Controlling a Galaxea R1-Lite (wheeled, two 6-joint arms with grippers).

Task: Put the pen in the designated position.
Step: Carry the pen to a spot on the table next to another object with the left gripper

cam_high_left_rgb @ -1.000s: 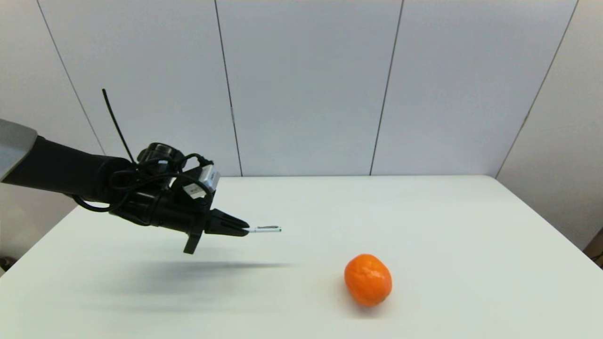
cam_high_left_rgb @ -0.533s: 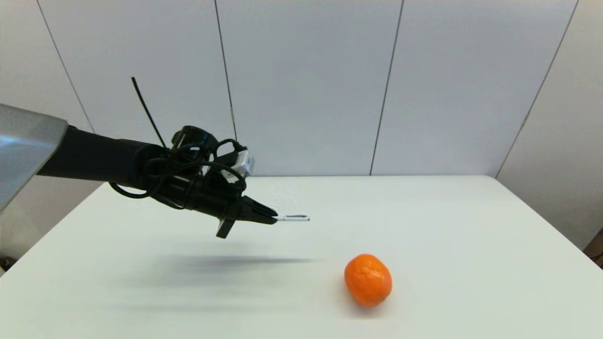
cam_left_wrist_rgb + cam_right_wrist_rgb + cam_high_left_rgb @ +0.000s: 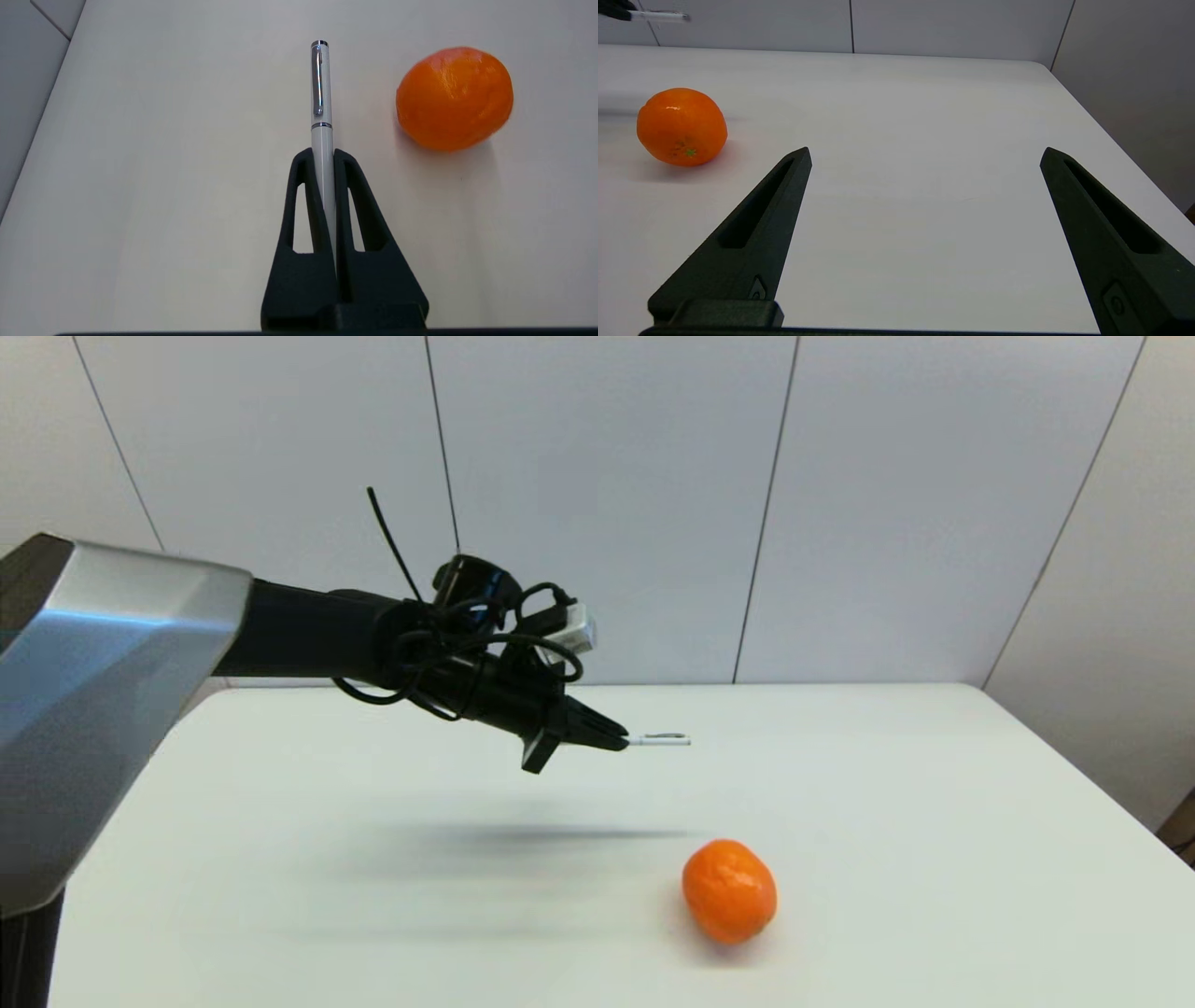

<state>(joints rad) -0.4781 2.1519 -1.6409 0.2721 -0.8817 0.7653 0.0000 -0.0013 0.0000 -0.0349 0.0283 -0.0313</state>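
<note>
Pen [image 3: 322, 107] sticks straight out of the left claw [image 3: 618, 740], which squeezes it tight, up in the air over the white counter [image 3: 887, 784]. An orange [image 3: 729, 890] sits on the counter nearby. The right claw [image 3: 924, 158] waits low, wide open and holding nothing.

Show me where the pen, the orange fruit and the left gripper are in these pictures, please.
pen [image 3: 322, 88]: left wrist view, on the white barrel beside the silvery clip.
orange fruit [image 3: 729, 891]: head view, middle of its peel.
left gripper [image 3: 323, 156]: left wrist view, between its fingertips, shut on the pen.
</note>
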